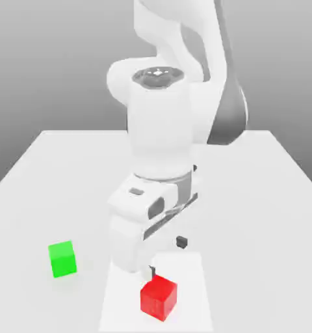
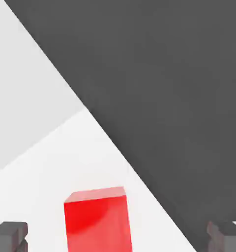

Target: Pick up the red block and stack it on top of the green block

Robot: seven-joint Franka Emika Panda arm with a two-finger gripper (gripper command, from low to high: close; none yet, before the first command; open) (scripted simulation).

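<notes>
At the exterior view's left, the green block [image 1: 62, 259] is seen on the table [image 1: 28, 214], well apart from the arm. As the base of the stack, it could be nudged or tipped if the red cube were brought in too low, and an off-centre release could let the upper cube slide off. It also stands turned at an angle, so overhanging corners are to be expected if the faces are not matched.

Further right, the gripper [image 1: 167, 256] is held with its fingers spread wide and nothing grasped. In the hand view, the red block [image 2: 98, 224] is seen between the line of the two fingers but closer to one of them. If the descent is made without centring, that finger could be landed on the cube's top, or the cube could be shoved sideways as the jaws are closed. A slight twist against the jaws is also shown, by which a corner grip could be caused.

The red cube is placed on the bright white patch [image 1: 188, 266], near the table's edge; by a hard push that way, it could be sent over.
</notes>
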